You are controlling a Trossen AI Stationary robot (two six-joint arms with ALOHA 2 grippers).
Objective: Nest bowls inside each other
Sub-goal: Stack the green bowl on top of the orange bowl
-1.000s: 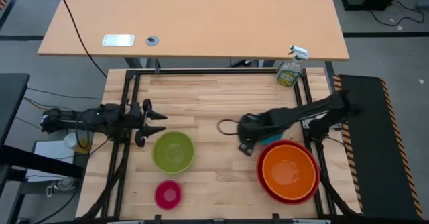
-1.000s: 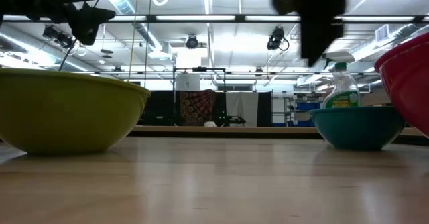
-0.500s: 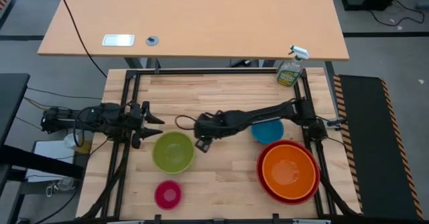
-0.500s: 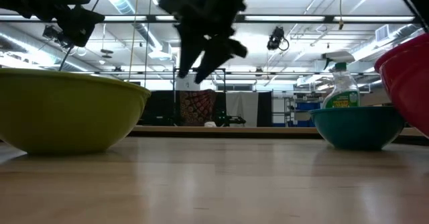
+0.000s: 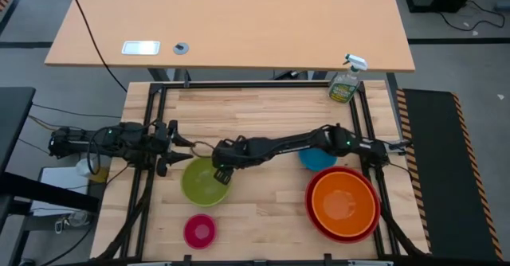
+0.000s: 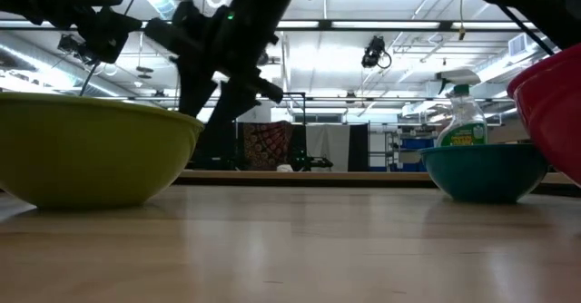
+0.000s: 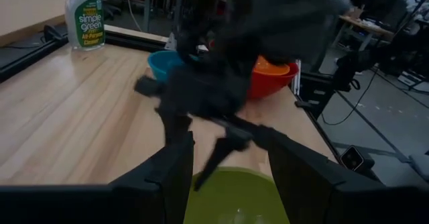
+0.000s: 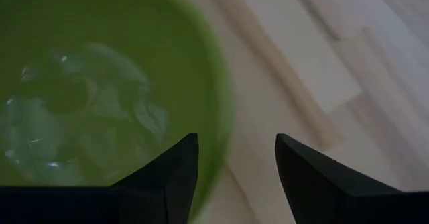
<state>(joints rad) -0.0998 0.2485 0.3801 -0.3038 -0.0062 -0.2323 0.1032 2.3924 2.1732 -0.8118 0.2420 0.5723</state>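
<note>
Right gripper [image 5: 221,170] now over green bowl [image 5: 201,185]

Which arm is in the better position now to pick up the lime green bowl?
Right: the right gripper, open, is over the rim of the lime green bowl. The left gripper, also open, waits beside it.

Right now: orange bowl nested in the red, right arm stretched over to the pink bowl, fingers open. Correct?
Not quite. The high view shows the right gripper over the rim of the green bowl, not the pink bowl, which sits apart. The orange bowl is in the red bowl, and the fingers are open.
</note>
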